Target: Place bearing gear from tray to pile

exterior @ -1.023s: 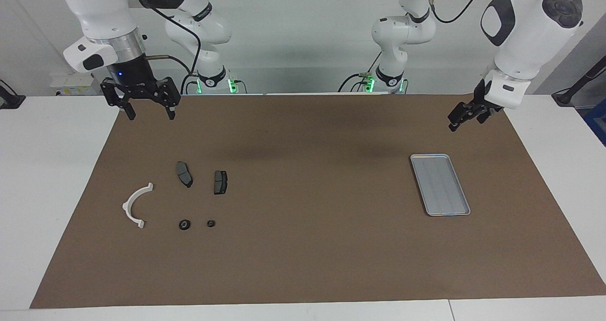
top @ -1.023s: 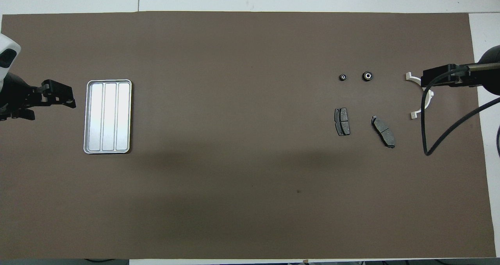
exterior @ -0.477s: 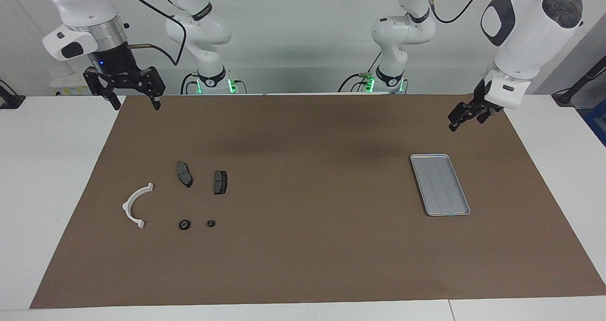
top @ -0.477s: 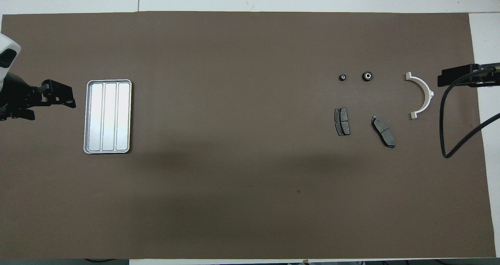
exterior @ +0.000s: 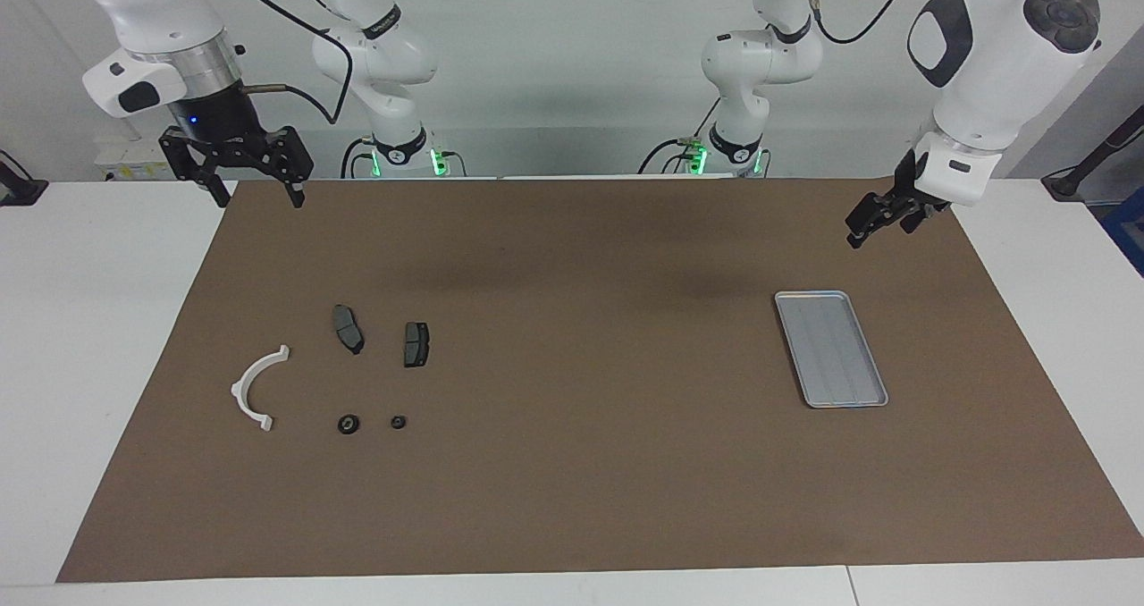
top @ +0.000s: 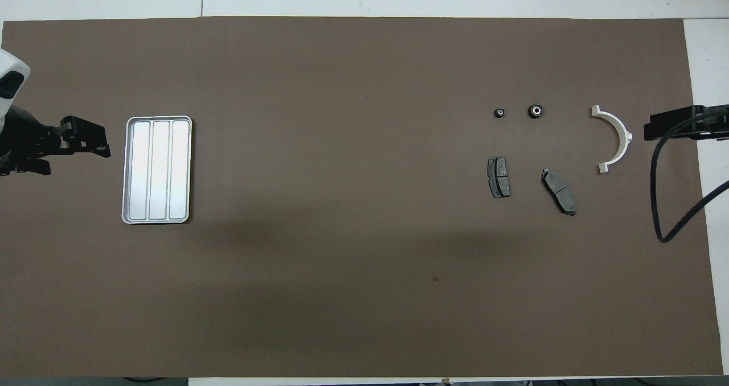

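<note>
At lower left of your facing view, two bearing gears (exterior: 349,424) lie in the pile (exterior: 259,390); the tray (exterior: 831,349) (bare) sits right. Right gripper (exterior: 254,197) upper left and left gripper (exterior: 871,223) upper right hover, fingers apart.

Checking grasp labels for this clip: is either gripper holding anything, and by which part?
Nothing is held. The right gripper hangs open, empty, near the mat's edge; the left gripper is empty above the mat near the tray.

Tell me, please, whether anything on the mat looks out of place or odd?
Nothing stands out. The tray lies flat and holds nothing; the two bearing gears sit on the mat by the white bracket and brake pads, none overlapping or tipped.
</note>
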`<action>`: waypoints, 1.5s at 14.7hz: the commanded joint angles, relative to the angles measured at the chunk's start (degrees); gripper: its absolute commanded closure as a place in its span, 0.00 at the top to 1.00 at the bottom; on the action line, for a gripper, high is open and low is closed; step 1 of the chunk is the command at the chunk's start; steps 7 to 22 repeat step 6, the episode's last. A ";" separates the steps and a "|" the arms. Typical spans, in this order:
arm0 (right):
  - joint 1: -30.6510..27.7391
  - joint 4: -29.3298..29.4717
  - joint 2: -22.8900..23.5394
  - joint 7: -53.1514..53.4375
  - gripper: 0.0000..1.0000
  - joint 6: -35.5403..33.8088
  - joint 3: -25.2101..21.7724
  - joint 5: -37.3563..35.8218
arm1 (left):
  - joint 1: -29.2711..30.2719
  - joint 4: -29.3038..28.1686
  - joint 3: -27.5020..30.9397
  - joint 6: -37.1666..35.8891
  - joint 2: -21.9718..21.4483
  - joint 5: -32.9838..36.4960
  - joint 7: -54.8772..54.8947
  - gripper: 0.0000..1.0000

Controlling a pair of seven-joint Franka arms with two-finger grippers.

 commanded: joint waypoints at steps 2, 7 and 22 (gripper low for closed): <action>-0.68 -0.36 -0.48 -1.58 1.00 -1.19 0.28 0.67 | -0.42 -1.14 0.36 -0.11 -1.35 -0.49 0.24 1.00; -0.51 -0.36 -0.48 -1.66 1.00 -1.19 0.28 0.67 | -0.42 -1.14 0.36 -0.11 -1.35 -0.49 0.24 1.00; -0.51 -0.36 -0.48 -1.66 1.00 -1.19 0.28 0.67 | -0.42 -1.14 0.36 -0.11 -1.35 -0.49 0.24 1.00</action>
